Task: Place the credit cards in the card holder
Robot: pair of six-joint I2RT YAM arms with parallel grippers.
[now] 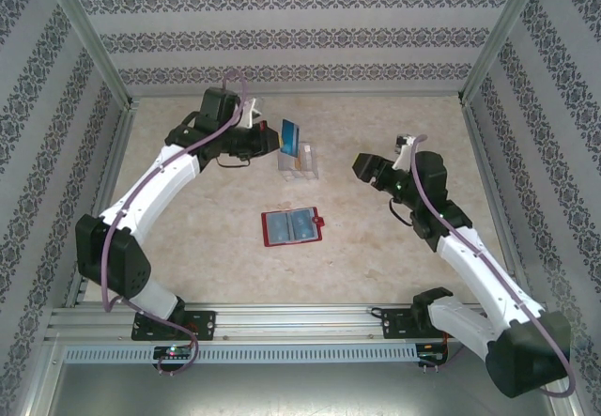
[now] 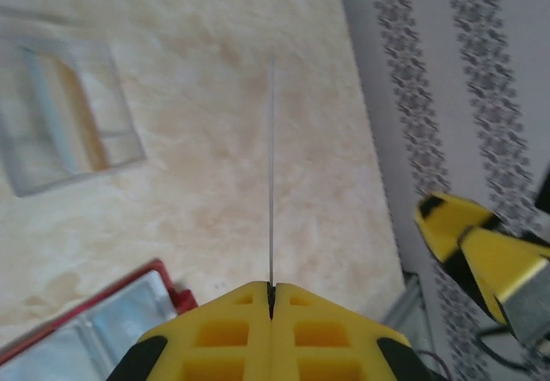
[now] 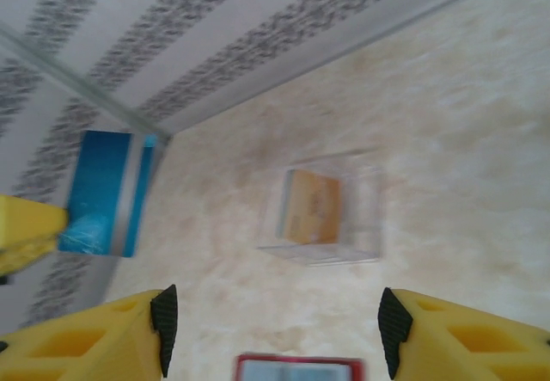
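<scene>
My left gripper is shut on a blue credit card and holds it in the air over the back of the table. In the left wrist view that card shows edge-on as a thin line rising from the closed yellow fingers. The right wrist view shows its blue face. More credit cards, yellow-orange, stand inside a clear plastic case. The red card holder lies open on the table in front of that case. My right gripper hovers open to the right of the case, with nothing between its fingers.
Patterned walls and metal posts enclose the table on the left, back and right. A metal rail carrying both arm bases runs along the near edge. The beige tabletop is bare around the card holder.
</scene>
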